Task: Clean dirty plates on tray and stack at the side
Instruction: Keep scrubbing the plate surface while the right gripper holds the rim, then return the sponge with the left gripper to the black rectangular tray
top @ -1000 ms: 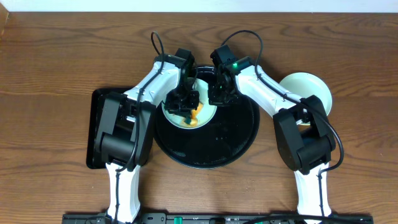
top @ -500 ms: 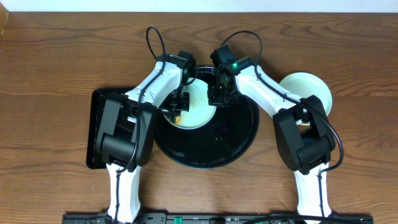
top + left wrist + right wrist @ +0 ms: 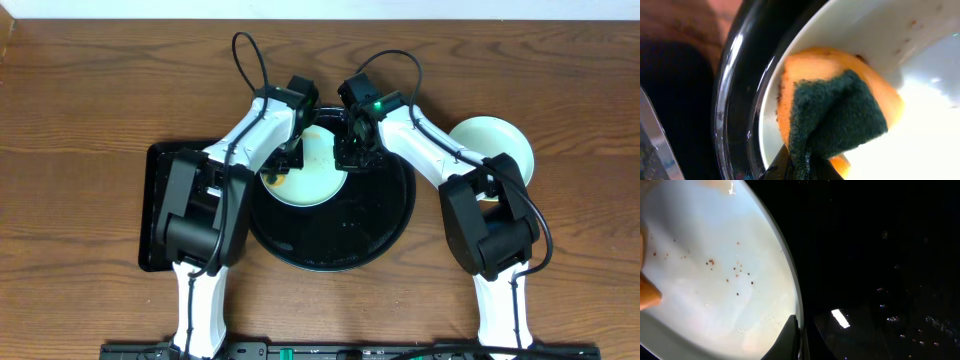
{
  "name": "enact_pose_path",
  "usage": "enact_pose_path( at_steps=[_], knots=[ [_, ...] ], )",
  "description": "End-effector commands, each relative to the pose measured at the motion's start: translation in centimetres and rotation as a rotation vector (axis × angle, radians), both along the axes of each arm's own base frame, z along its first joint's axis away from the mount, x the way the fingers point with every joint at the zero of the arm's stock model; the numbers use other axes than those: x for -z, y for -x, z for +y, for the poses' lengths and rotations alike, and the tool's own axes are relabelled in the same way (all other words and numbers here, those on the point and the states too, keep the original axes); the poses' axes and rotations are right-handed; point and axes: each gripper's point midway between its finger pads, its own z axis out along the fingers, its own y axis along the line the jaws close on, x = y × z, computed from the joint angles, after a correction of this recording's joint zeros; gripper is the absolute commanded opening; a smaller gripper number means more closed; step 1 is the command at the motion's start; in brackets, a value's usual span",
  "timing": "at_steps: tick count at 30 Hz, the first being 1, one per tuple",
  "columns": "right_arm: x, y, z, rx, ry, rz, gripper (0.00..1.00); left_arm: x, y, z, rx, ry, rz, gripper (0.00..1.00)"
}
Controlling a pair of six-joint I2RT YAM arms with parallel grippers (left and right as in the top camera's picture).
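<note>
1. Orange foam with a dark green scouring face: a sponge (image 3: 835,115) is clamped between the closed fingers of the left gripper (image 3: 800,167). Only the tips of the fingers are seen, at the bottom edge of the left wrist view.
2. The sponge is pressed against the inner left wall of a pale plate (image 3: 920,125), just inside its rim. Brown crumbs are seen along the sponge's edge and on the plate wall beside it.
3. The right gripper (image 3: 799,339) is closed tight on the rim of the same plate, at its far right side in the overhead view. One finger is set inside the rim and one outside.
4. Small brown specks (image 3: 735,272) are scattered over the plate's floor in the right wrist view.
5. The plate is seated in the far left part of the round glossy black tray (image 3: 340,240), inside its low rim.
6. A second pale plate (image 3: 495,140) is laid on the wooden table (image 3: 100,80), to the right of the round tray and apart from it. It is partly covered by the right arm.
7. A rectangular black tray (image 3: 155,160) is laid to the left of the round one and is largely hidden under the left arm. Whether the two trays touch cannot be told.
</note>
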Motion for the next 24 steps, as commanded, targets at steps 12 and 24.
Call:
enact_pose_path(
  at_steps=[12,24],
  knots=[
    [1.2,-0.5,-0.8,0.010,0.029,-0.011,0.01,-6.8,-2.9,-1.0,0.091,-0.111,-0.186,0.07],
    [1.1,-0.8,-0.5,0.009,0.019,-0.019,0.08,-9.2,-2.9,4.6,-0.029,-0.193,-0.203,0.08]
  ],
)
